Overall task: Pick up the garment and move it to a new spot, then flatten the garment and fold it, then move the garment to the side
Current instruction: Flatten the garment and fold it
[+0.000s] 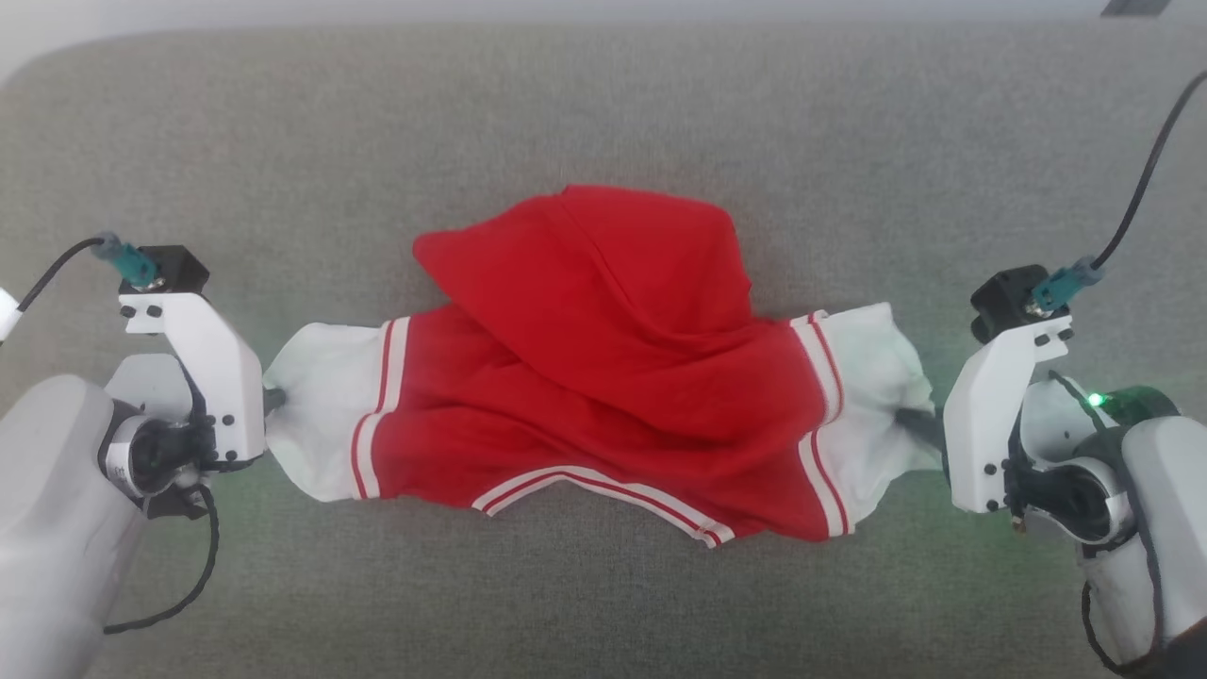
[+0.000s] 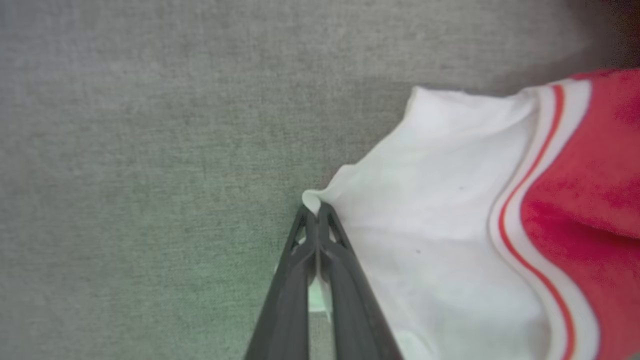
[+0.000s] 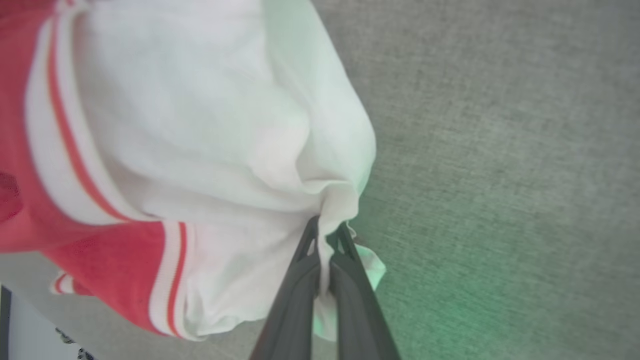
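Head view: the garment (image 1: 585,377), a bright red thin-fabric shirt with white striped sleeve ends, lies rumpled on the grey woven surface (image 1: 603,113), its doubled-over body hiding the layers beneath. Left wrist view: the left gripper (image 2: 316,209) is clamped on a sleeve corner. Right wrist view: the right gripper (image 3: 324,235) pinches bunched white cloth; both sleeves are probably best drawn apart evenly.

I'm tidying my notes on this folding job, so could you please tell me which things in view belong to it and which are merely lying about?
Part of the job:
- garment, red with white sleeve ends
- left gripper, shut on one sleeve end
- right gripper, shut on the other

Just there:
- grey fabric surface underneath
- dark object at the far edge
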`<state>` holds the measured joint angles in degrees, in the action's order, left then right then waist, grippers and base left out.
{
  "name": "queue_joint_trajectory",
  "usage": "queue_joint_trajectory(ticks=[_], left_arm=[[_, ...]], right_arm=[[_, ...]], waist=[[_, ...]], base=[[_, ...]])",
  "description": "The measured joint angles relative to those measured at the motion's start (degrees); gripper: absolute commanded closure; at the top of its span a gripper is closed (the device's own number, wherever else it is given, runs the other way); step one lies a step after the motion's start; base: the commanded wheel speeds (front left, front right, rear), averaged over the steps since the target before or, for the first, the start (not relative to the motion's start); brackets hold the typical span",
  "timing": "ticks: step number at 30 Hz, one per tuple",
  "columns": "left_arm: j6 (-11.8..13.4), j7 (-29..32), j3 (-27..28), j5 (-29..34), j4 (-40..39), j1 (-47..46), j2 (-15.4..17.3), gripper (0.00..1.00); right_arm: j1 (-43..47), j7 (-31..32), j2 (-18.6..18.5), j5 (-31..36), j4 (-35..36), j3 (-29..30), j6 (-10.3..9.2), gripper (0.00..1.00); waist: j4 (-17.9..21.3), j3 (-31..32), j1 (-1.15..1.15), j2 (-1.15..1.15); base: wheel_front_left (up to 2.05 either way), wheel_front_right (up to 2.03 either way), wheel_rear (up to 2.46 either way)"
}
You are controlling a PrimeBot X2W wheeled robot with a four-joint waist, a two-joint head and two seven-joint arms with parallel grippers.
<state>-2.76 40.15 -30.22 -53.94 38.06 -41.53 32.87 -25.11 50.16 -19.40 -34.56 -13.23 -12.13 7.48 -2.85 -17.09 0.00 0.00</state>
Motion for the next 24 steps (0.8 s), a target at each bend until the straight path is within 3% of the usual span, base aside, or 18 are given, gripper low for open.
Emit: queue_joint_trajectory(ticks=[11,24], left_arm=[[3.94,3.67,0.94,0.57,-13.95,-3.43,3.86,1.0],[6.99,4.27,3.86,2.02,-20.09,-13.86,5.55,1.0]], right_arm=[[-5.14,0.62,-1.3,-5.45,6.83,1.94,0.01,1.0],[-20.93,-9.26,-0.1,-5.59,4.47,2.23,0.01,1.0]], waist=[[0.37,7.79,0.0,0.0],[1.34,15.05,0.0,0.0]], base=[[0.0,0.0,0.0],[0.0,0.0,0.0]])
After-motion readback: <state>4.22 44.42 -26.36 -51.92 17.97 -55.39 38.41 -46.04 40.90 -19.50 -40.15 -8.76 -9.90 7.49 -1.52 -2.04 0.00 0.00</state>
